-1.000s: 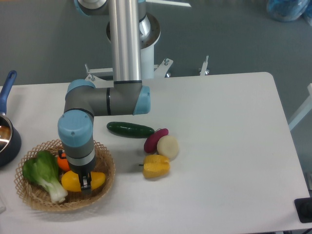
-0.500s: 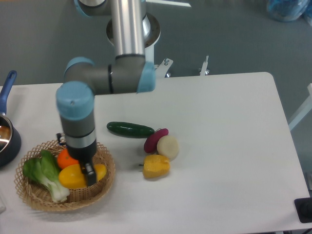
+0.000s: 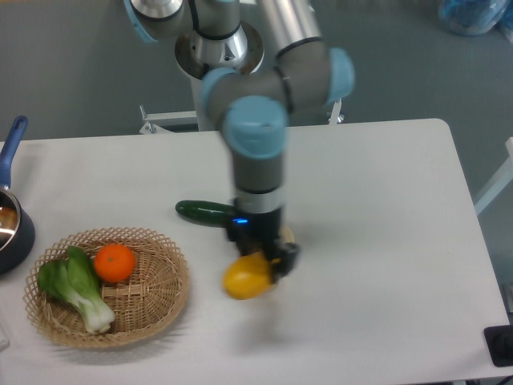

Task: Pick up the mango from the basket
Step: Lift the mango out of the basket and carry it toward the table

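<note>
The gripper (image 3: 268, 269) was clenched on the mango (image 3: 248, 277), which hung out to its left, well clear of the basket (image 3: 156, 301) and over the table (image 3: 377, 241) to the basket's right. The picture was blurred around the gripper, so the fingers themselves were hard to make out. Just behind the arm (image 3: 256, 152) lay a dark green cucumber (image 3: 204, 212), its right end hidden by the wrist, and a pale rounded thing showed only as a sliver at the gripper's right edge; what it was could not be told. The basket sat near the table's front left corner and held an orange (image 3: 115, 262) toward its back and a leafy green vegetable (image 3: 74, 286) with a white stalk along its left side, the two just beside each other. The right half of the basket showed bare weave. At the far left edge stood a dark pot (image 3: 12, 233) with a blue handle (image 3: 11, 144) pointing away and something brownish inside. No writing or labels could be read anywhere.
</note>
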Robot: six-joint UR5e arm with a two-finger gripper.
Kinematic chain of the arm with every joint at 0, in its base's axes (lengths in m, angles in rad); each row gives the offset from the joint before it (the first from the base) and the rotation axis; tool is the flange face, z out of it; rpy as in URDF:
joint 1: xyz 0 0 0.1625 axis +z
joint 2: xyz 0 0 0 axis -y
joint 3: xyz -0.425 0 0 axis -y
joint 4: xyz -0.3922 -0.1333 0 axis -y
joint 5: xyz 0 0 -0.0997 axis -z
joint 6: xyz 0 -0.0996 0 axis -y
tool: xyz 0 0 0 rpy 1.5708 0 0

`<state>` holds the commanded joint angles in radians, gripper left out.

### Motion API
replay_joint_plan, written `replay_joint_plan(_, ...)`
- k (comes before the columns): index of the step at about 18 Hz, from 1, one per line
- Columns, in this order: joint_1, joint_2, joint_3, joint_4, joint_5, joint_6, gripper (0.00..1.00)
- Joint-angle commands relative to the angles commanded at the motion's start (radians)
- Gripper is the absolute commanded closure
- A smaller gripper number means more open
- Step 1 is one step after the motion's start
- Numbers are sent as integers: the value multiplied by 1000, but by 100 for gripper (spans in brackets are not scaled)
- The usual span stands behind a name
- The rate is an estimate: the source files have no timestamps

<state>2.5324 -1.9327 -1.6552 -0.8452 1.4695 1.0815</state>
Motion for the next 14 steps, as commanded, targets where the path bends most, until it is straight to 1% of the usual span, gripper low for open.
replay_joint_plan(3, 64, -5, -2, -2, 3, 12, 60)
replay_joint_plan(4, 75, -8, -2, -3, 8, 12, 59)
replay_joint_plan(6, 95, -14, 2, -3, 50, 14, 59)
replay_joint_plan(8, 94, -9, -2, -6, 98, 20, 59)
replay_joint_plan(14, 88, 6, -1, -51, 124, 51, 59)
